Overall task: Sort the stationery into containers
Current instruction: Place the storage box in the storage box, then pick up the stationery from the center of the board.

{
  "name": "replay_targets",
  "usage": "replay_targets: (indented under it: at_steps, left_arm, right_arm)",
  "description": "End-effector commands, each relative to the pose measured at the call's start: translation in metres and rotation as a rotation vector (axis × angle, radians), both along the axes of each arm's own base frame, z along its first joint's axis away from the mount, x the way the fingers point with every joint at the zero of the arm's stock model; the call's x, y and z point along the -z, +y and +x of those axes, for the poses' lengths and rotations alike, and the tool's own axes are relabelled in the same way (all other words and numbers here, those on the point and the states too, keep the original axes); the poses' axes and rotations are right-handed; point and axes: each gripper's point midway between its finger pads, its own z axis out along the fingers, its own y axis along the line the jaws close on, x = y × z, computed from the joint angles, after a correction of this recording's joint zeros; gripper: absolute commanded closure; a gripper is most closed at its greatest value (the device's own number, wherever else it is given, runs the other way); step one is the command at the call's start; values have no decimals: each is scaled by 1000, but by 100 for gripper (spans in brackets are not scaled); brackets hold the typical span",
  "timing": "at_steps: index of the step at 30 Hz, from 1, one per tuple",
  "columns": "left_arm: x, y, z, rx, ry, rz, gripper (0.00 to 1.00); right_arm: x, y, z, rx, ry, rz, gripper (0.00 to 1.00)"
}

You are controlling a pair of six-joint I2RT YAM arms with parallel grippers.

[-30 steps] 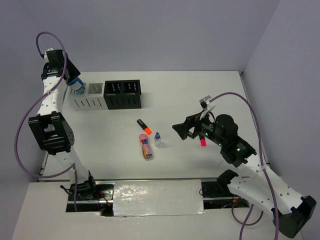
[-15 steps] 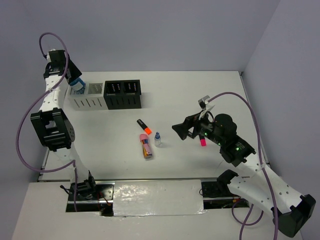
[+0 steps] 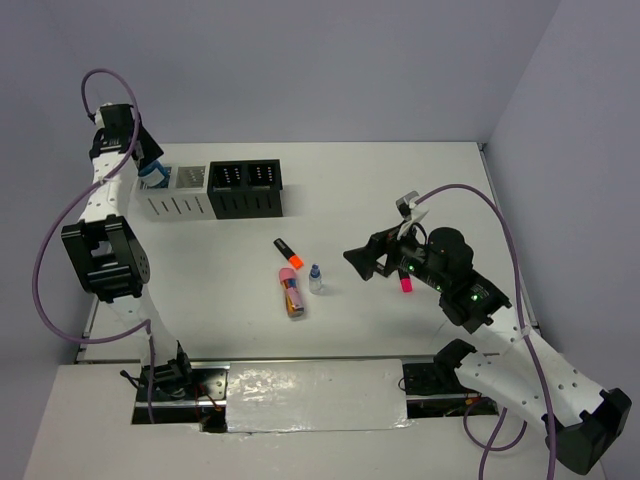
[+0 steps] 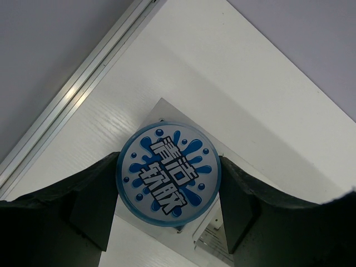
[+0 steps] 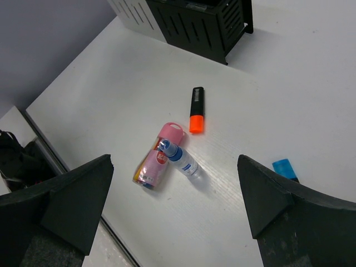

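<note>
My left gripper (image 3: 150, 172) is shut on a round blue piece (image 4: 168, 173) with a splash print, held over the leftmost white container (image 3: 160, 200), whose corner shows under it (image 4: 167, 110). A second white container (image 3: 190, 190) and two black containers (image 3: 245, 187) complete the row. An orange-capped highlighter (image 3: 289, 253), the pink-orange tube (image 3: 291, 292) and the small blue-capped bottle (image 3: 316, 279) lie mid-table. My right gripper (image 3: 365, 262) is open and empty, hovering right of them. A pink-capped highlighter (image 3: 405, 284) lies under its arm. The blue highlighter cap (image 5: 283, 167) shows in the right wrist view.
The table's left edge rail (image 4: 83, 92) runs close beside the white containers. The black containers (image 5: 206, 22) stand at the top of the right wrist view. Purple cables loop off both arms.
My left gripper has sunk slightly with the round blue piece still in it. The right arm and the items on the table have not moved.
</note>
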Motion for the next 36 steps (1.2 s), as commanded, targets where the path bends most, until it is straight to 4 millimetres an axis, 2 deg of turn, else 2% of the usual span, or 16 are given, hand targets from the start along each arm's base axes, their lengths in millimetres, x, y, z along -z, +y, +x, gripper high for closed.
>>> replay_targets:
  at_steps: [1,8,10,12,16,22,25,26,28,30,31,32,33,34,35,36]
  left_arm:
    - [-13,8,10,5,-61,46,75]
    - [-8,9,8,4,-53,58,52]
    - [-7,7,8,11,-52,52,41]
    - [-12,7,7,0,-62,48,21]
    - [-27,4,3,0,-86,56,1]
    - [-60,-5,-7,7,-132,66,1]
    - [-88,-13,-20,-2,-142,62,1]
    - [-108,-21,-27,8,-176,66,1]
    - [-125,-31,-40,20,-199,51,1]
    - [-160,-55,-68,74,-270,23,1]
    - [-153,-63,-68,100,-254,4,1]
    - [-171,-75,-82,137,-295,4,1]
    - [-165,-89,-89,181,-283,-13,1]
    - [-168,-113,-92,250,-300,-22,1]
    - [-181,-133,-106,310,-330,-11,1]
    - [-174,-145,-111,327,-316,-4,1]
  right_arm:
    - [-17,3,1,-17,-48,17,0]
    - [-18,4,-1,-29,-52,22,0]
    - [-18,3,-1,-29,-52,21,0]
    - [-18,4,-1,-31,-51,20,0]
    - [-18,6,-2,-45,-47,20,0]
    - [-19,8,-3,-53,-41,25,0]
    - [-19,8,0,-43,-26,22,0]
    - [-16,8,1,-36,-14,17,0]
    - [-15,6,5,-13,2,16,0]
    - [-13,6,8,9,20,23,0]
    - [-13,6,8,12,20,22,0]
    - [-12,5,9,17,28,21,0]
    - [-11,5,9,19,31,19,0]
    - [-11,4,9,27,30,21,0]
    - [-11,2,9,39,33,25,0]
    - [-16,-3,8,59,20,36,0]
